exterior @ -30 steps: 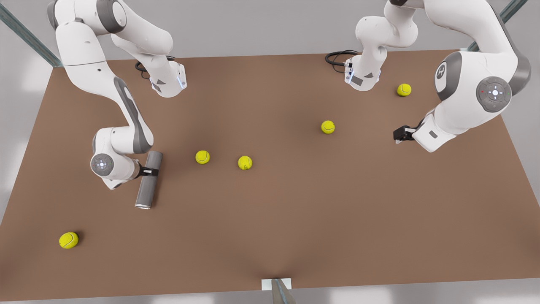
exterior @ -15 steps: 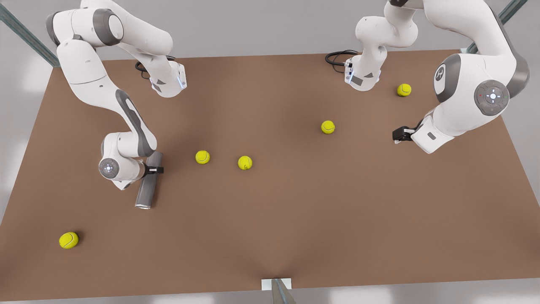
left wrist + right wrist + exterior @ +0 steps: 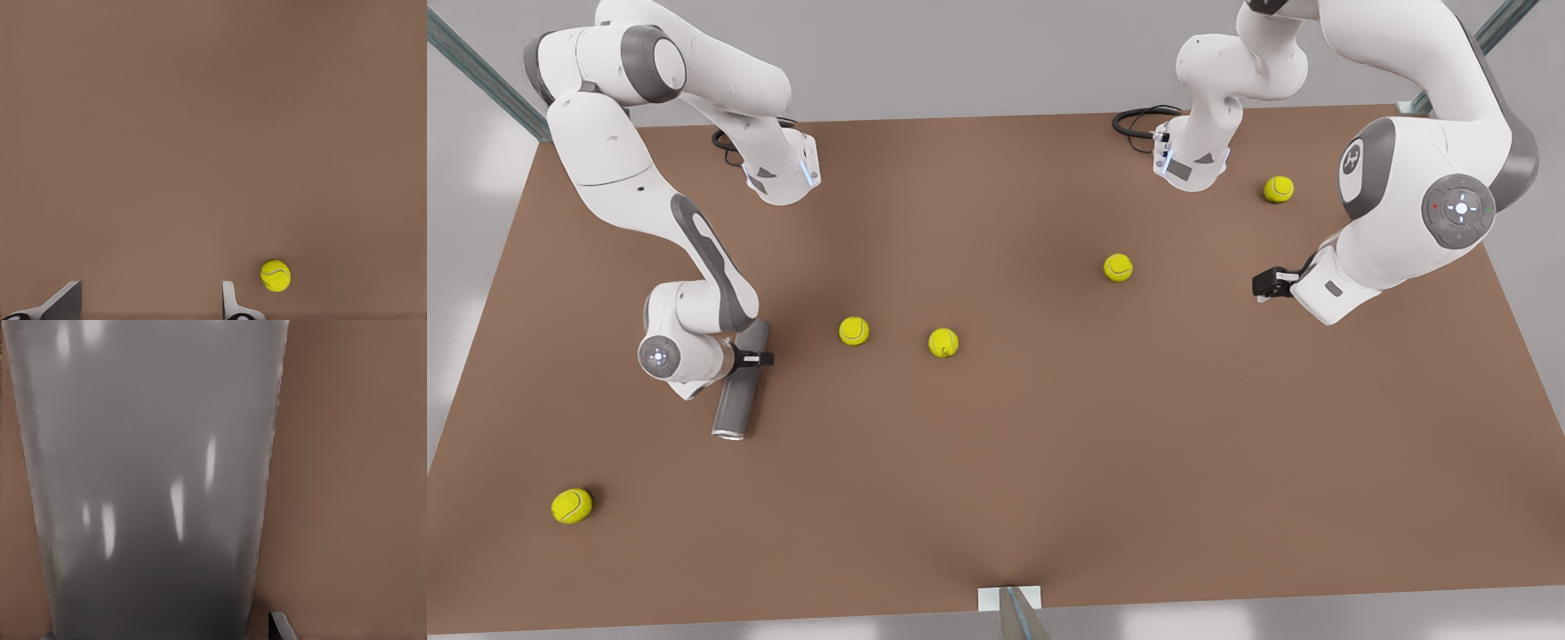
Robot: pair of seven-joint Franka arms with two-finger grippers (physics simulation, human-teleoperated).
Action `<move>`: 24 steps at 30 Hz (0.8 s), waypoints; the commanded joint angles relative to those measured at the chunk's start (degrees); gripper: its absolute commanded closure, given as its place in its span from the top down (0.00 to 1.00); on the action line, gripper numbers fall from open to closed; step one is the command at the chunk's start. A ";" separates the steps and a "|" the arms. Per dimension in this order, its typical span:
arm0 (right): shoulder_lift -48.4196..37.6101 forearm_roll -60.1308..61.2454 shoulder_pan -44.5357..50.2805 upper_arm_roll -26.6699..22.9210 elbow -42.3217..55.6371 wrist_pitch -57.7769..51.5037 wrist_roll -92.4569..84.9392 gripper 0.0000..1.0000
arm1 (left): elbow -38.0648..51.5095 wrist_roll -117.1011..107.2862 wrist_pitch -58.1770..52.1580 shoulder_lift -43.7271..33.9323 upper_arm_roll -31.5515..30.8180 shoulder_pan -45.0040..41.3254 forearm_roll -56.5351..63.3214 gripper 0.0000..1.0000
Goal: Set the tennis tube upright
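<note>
The tennis tube (image 3: 738, 391) is a dull-grey cylinder lying flat on the brown table (image 3: 1049, 462) at the front view's left, its lighter rim toward the near edge. My right gripper (image 3: 754, 358) straddles its upper half. In the right wrist view the tube (image 3: 153, 487) is close up, and a fingertip (image 3: 280, 625) stands just beside its wall with a thin strip of table between them. My left gripper (image 3: 1264, 286) waits at the front view's right, and its two fingers (image 3: 230, 300) are spread wide with nothing between them.
Yellow-green tennis balls lie scattered: two (image 3: 854, 331) (image 3: 943, 342) just right of the tube, one (image 3: 1118, 268) mid-table, also seen from the left wrist (image 3: 275, 275), one (image 3: 1279, 188) far right, one (image 3: 571, 506) near left. Arm bases (image 3: 783, 173) (image 3: 1192, 164) stand at the back.
The right arm's wrist has swung closer over the tube, mostly in the first half second. The tube has not moved. The left arm has drifted slightly.
</note>
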 commanded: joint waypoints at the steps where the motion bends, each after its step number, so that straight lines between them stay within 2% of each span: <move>1: 0.00 0.00 0.02 -0.05 0.01 0.00 0.00 0.86 | 0.00 0.00 0.00 0.00 0.00 0.00 0.00 1.00; 5: 0.00 0.00 0.02 0.03 -0.08 0.00 0.00 0.65 | 0.00 0.00 -0.17 0.00 0.00 0.00 0.00 1.00; 20: -0.79 0.18 1.16 0.12 2.20 -3.25 -0.35 0.65 | 0.00 0.00 -0.35 0.00 0.00 -0.09 0.00 1.00; 24: -1.41 0.35 1.25 3.19 6.07 -7.38 -0.62 0.65 | 0.00 0.00 -0.35 0.00 0.00 -0.09 0.00 1.00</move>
